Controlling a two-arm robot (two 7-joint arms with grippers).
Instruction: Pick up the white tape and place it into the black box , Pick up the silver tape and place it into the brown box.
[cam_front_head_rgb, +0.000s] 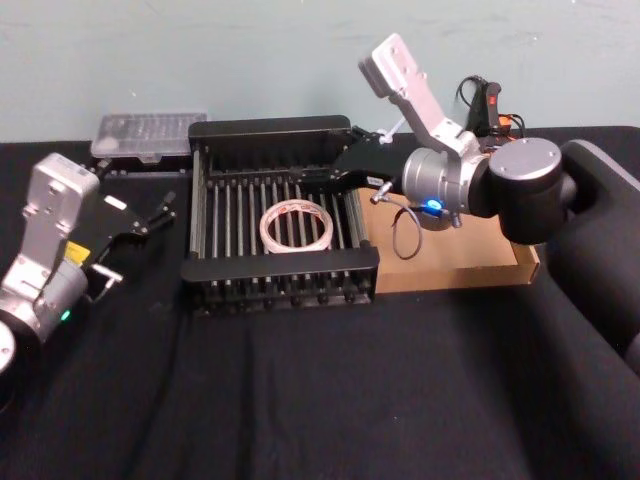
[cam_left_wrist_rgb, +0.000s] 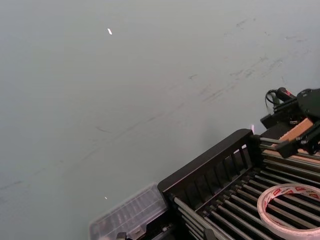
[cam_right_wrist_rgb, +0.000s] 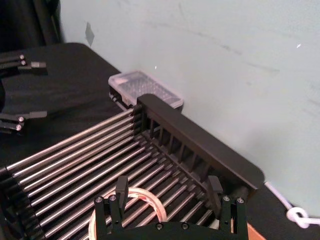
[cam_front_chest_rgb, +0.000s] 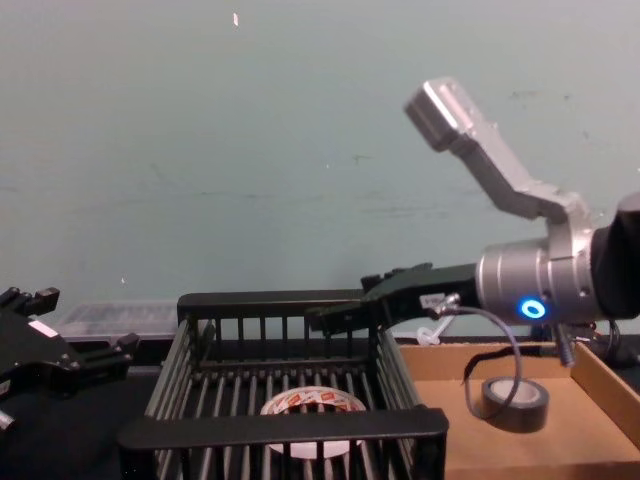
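Note:
The white tape (cam_front_head_rgb: 295, 225) lies flat on the slatted floor of the black box (cam_front_head_rgb: 280, 268), and it shows again in the chest view (cam_front_chest_rgb: 313, 408) and the left wrist view (cam_left_wrist_rgb: 290, 210). The silver tape (cam_front_chest_rgb: 510, 400) lies in the brown box (cam_front_chest_rgb: 600, 400), which stands to the right of the crate (cam_front_head_rgb: 450, 268). My right gripper (cam_front_head_rgb: 345, 170) hovers open and empty over the crate's right rear corner; its fingers (cam_right_wrist_rgb: 121, 187) stand well apart above the bars. My left gripper (cam_front_head_rgb: 160, 215) rests open, left of the crate.
A clear plastic case (cam_front_head_rgb: 148, 135) sits behind the crate's left rear corner, against the pale wall. Black cloth (cam_front_head_rgb: 330, 400) covers the table. A black device with cables (cam_front_head_rgb: 485, 105) is behind the brown box. A white cord (cam_right_wrist_rgb: 300, 217) lies near the crate's back rim.

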